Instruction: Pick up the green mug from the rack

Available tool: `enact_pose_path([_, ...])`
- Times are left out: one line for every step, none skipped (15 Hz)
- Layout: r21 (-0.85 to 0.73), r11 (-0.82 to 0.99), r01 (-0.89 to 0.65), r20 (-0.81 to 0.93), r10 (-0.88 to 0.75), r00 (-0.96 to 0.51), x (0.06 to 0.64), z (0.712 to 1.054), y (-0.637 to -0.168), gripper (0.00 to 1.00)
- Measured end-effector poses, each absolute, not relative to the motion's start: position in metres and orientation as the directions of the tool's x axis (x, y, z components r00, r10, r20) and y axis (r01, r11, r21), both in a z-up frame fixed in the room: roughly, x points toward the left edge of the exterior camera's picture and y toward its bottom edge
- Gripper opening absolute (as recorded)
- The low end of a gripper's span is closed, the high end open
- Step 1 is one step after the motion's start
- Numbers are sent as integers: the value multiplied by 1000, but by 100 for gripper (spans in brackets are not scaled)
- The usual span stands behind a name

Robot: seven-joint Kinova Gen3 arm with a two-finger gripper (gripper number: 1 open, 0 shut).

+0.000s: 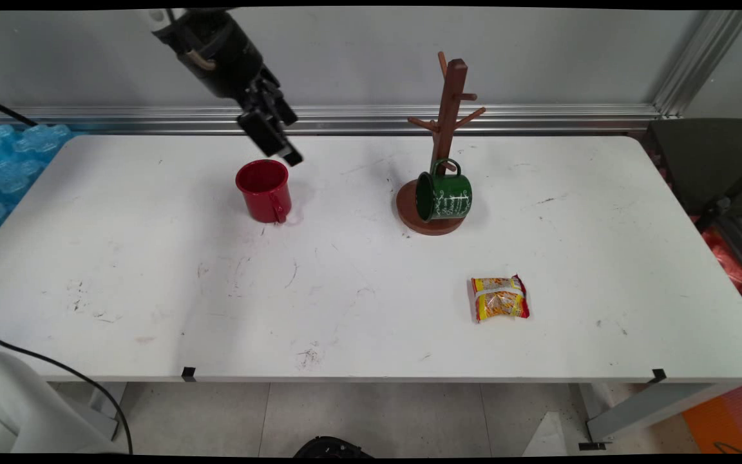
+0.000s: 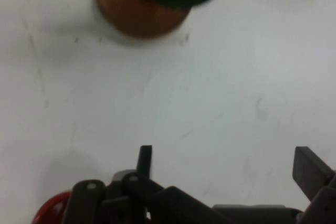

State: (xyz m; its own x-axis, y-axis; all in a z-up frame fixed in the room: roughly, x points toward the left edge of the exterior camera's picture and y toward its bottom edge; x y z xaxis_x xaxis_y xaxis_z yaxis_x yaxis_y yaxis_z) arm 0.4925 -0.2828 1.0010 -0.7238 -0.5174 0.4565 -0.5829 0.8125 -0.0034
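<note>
Main view, gripper (image 1: 279,143): hangs well above and in front of the red mug (image 1: 264,190), clear of its rim, holding nothing.
Main view, red mug: upright on the bench (image 1: 152,270), handle toward the near side.
Main view, surroundings: green mug (image 1: 445,195) hung on the wooden mug tree (image 1: 442,148); snack packet (image 1: 500,298) well apart.
Hand view, gripper (image 2: 226,163): fingers spread wide, bare bench between; red mug at lower left corner.
Handling judgement: any grasp needs centring over the rim.

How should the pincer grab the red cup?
Probably by the rim, coming straight down from above. The red cup stands upright with its mouth open to the top, and its small handle faces the table's near side. The open pincer could put one finger inside the wall and one outside.
</note>
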Motion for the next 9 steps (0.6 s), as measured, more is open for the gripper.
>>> enact_pose_path([16, 800, -599, 475, -533, -700, 489, 999, -283, 100])
enact_pose_path([29, 792, -609, 486, -544, -684, 486, 997, -284, 100])
enact_pose_path([49, 780, -623, 502, -559, -660, 482, 994, -285, 100])
enact_pose_path([69, 768, -637, 515, -574, -636, 477, 990, -286, 100])
enact_pose_path([91, 753, -652, 530, -591, -608, 471, 985, -287, 100])
enact_pose_path([113, 738, -665, 542, -607, -581, 465, 980, -289, 100])
enact_pose_path([133, 724, -677, 553, -621, -555, 459, 974, -291, 100])
enact_pose_path([152, 710, -688, 562, -634, -531, 453, 968, -294, 100])
enact_pose_path([167, 698, -696, 569, -645, -510, 448, 963, -296, 100])
